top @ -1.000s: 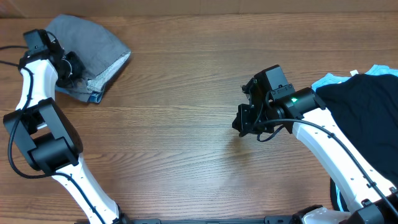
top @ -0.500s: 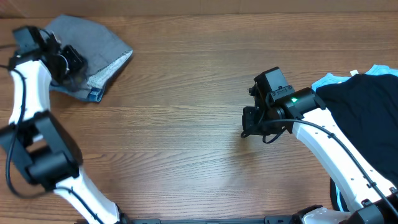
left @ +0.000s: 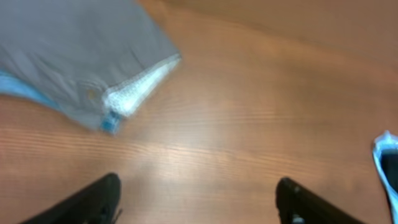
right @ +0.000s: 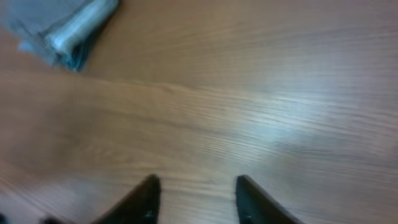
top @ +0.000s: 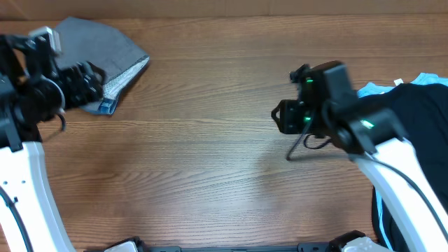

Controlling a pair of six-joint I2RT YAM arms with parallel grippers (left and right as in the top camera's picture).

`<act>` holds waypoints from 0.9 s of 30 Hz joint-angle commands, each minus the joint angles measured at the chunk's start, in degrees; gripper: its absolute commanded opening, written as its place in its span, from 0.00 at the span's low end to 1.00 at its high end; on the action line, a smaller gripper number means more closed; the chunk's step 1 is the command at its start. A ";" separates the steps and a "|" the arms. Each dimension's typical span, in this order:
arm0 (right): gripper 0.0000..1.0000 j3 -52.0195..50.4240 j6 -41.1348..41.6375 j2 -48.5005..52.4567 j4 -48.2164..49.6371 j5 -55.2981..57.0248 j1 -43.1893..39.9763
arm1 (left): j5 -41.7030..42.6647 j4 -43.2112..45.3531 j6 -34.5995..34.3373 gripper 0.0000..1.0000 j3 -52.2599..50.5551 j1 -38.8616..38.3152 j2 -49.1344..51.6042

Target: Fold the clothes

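A folded grey garment [top: 108,49] lies at the table's far left corner, its white lining [top: 126,73] showing along the edge. My left gripper [top: 94,82] hovers over its near edge, open and holding nothing. In the left wrist view the grey garment [left: 74,56] lies ahead of the open left gripper [left: 198,188], clear of both fingers. My right gripper [top: 281,117] hangs over bare wood at centre right, open and empty. The right wrist view has the right gripper [right: 197,182] above wood and the grey garment [right: 56,25] far off at top left.
A heap of black clothes [top: 420,112] with light-blue cloth [top: 371,89] under it lies at the right edge, beside the right arm. A light-blue corner [left: 387,152] shows at the right edge of the left wrist view. Wooden tabletop [top: 203,154] lies between the arms.
The left gripper opened, let go of the grey garment and drew back from it, rising. The right gripper opened too, and its arm rose and shifted slightly right.
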 commanded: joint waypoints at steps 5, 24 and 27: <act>0.99 9.09 -1.90 -12.90 -3.28 4.50 -0.13 | -0.61 -9.01 5.11 0.89 -0.26 -7.04 -12.20; 1.00 9.31 -1.88 -23.80 -6.21 4.48 -0.11 | -11.37 -23.80 4.94 1.00 -0.48 -10.29 -19.80; 1.00 9.31 -1.88 -23.80 -7.02 4.48 -0.11 | -11.04 -23.80 4.94 1.00 -0.48 -10.29 -19.80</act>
